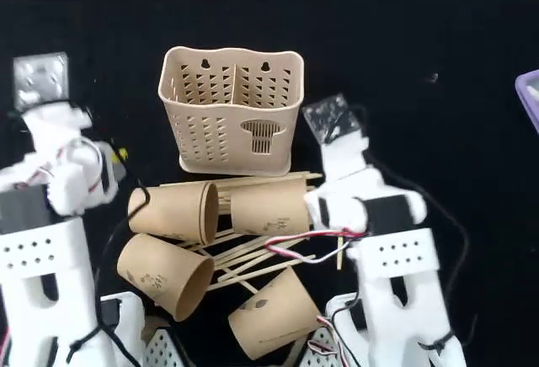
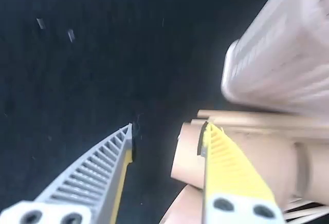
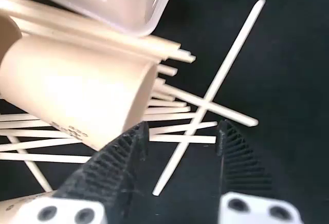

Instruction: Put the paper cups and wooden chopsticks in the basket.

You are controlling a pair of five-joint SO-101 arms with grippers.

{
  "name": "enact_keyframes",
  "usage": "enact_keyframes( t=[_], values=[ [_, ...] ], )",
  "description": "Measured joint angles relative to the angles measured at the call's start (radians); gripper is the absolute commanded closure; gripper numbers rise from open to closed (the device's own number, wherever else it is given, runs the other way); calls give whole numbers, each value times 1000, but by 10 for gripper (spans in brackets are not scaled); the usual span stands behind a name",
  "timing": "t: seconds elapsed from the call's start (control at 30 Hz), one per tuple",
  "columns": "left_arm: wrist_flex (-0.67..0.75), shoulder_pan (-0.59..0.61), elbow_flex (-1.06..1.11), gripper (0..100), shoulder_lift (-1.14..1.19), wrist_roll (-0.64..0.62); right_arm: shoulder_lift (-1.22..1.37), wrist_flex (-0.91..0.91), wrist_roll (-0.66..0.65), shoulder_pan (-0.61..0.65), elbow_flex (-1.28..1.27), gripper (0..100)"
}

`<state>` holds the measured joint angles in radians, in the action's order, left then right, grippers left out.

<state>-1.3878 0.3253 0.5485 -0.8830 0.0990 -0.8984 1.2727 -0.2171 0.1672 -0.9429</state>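
Paper cups (image 1: 173, 211) and wooden chopsticks (image 1: 253, 259) all lie at lower centre; the basket (image 1: 232, 123) above them looks empty. My left gripper (image 2: 167, 127) and right gripper (image 3: 182, 125) are both part open, holding nothing.

Four paper cups (image 1: 269, 205): two side by side just near of the basket (image 1: 232, 110), two nearer still. One basket. Wooden chopsticks (image 1: 253, 257): a crossed heap, too overlapped to count.
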Motion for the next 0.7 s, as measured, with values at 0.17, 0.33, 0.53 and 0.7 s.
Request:
enact_keyframes(
  t=[0.17,0.33,0.53,0.7],
  values=[
    [149,17,296,779,-91,2,-2,-20,0,69,-17,779],
    [173,2,365,780,-126,2,-2,2,20,141,21,776],
    [184,-3,416,780,-127,2,-2,2,43,209,21,777],
    [186,-3,439,780,-127,2,-2,2,43,279,21,779]
  ],
)
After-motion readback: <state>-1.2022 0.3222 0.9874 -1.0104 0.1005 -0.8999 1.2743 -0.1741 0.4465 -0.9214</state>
